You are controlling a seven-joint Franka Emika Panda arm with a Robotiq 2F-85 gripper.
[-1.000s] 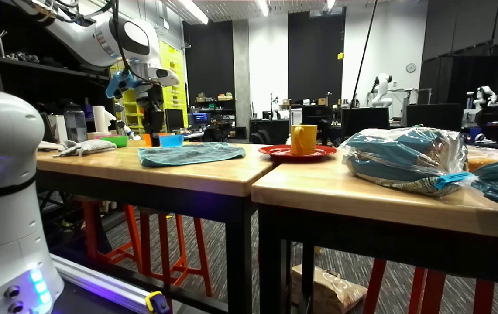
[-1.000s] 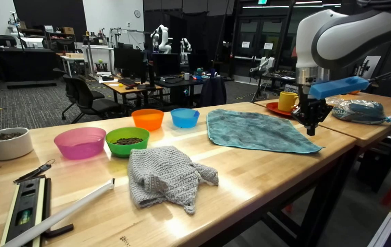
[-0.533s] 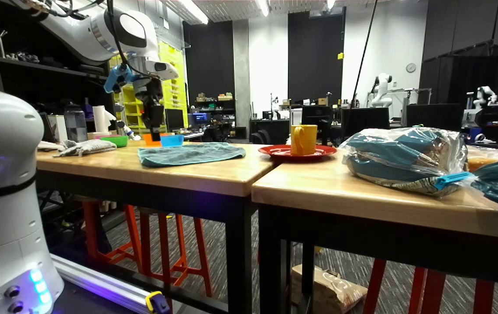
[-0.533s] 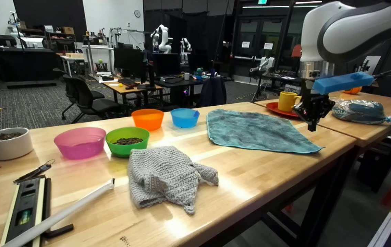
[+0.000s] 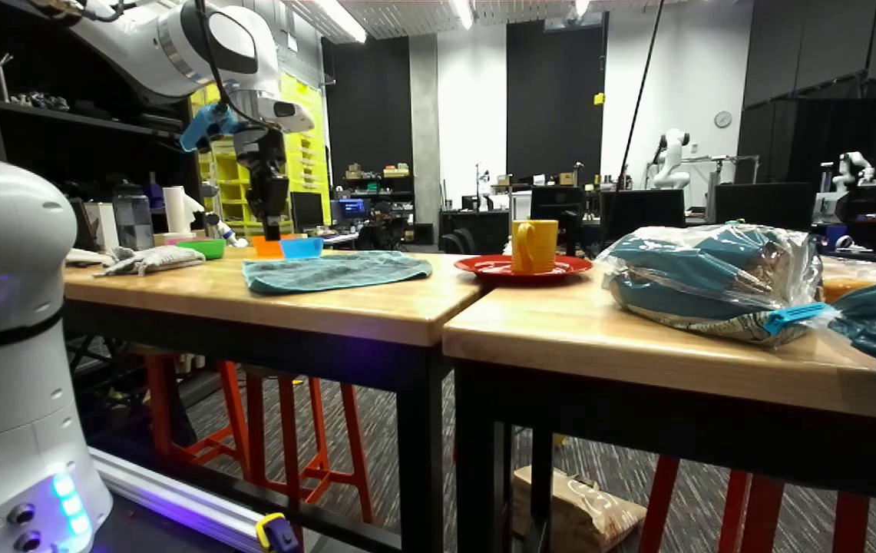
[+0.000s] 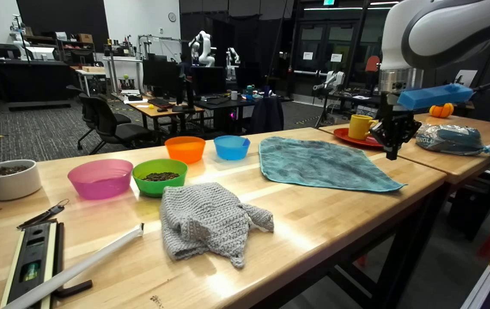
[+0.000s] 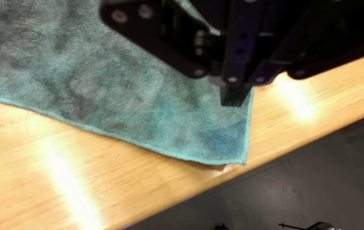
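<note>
Narrow fingers [image 7: 231, 96] above a spread towel [image 6: 318, 165]

The fingers are drawn together, with nothing visibly gripped, and are held above the towel near one corner without contact, apparently for clearance. The towel is spread nearly flat and is supported by the counter [image 6: 270, 257]. The mug [image 5: 534, 247] is carried upright by the plate [image 5: 480, 266], apparently for a stable base. Counted: one towel, one mug, one plate, one knitted cloth [image 6: 210, 214], five bowls [image 6: 159, 188], two containing brown pieces [image 6: 161, 176].

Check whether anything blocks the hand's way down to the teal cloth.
Nothing visible blocks it: the hand hangs over the teal cloth near one corner, and all three views show no object between them.
</note>
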